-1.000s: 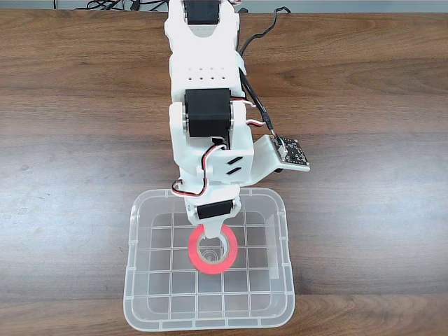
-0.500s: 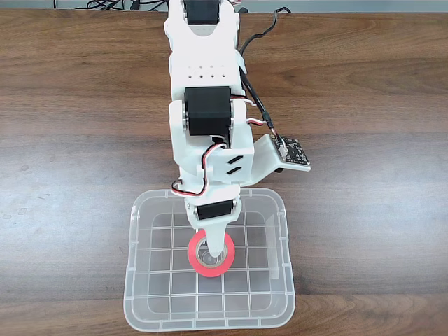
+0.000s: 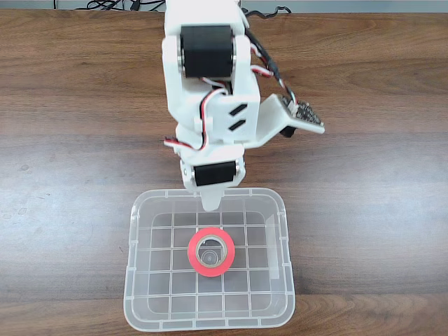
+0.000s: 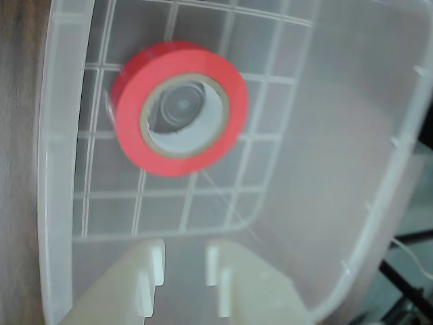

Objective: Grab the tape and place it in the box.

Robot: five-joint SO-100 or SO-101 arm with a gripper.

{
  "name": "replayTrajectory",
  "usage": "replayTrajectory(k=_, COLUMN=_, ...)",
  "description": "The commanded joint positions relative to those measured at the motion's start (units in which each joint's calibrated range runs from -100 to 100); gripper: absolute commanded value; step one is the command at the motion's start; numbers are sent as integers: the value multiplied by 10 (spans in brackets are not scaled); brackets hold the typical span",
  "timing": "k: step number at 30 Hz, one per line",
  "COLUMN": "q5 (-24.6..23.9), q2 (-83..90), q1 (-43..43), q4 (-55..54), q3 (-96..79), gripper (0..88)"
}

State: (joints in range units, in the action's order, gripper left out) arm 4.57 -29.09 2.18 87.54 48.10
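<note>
The brown wooden bench (image 3: 364, 203) is showing dark grain lines and looking smooth and dull. The see-through plastic box (image 3: 134, 252) is looking cloudy, with a lined grid bottom, and is shining a little. The red-orange tape roll (image 4: 177, 107) is looking smooth and glossy around its grey-beige cardboard core. The white plastic gripper (image 4: 184, 264) is looking matt.

Red-orange tape (image 3: 211, 252) flat on clear box (image 3: 133, 280) grid floor

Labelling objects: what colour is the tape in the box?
Bright red-orange tape, beige core; clearest in the wrist view.
</note>
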Motion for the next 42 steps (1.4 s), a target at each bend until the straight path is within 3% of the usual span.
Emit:
replayTrajectory(k=1, q5=-16, q2=153, q1=9, q4=93, q3=45, gripper=17)
replayTrajectory(k=7, q5=-20, q2=258, q1=18, q4=125, q3=-2, gripper=16)
replayTrajectory(k=22, q5=-8, q2=679, q1=20, q4=121, q3=-579, gripper=15)
replayTrajectory(k=26, q5=9, q2=763, q1=16, q4=60, q3=-726, gripper=15)
replayTrajectory(k=36, q5=15, q2=1035, q1=19, q4=-217, q3=-1199, gripper=15)
replayTrajectory(k=42, q5=11, q2=1205, q1=20, q4=-244, q3=-1402, gripper=17)
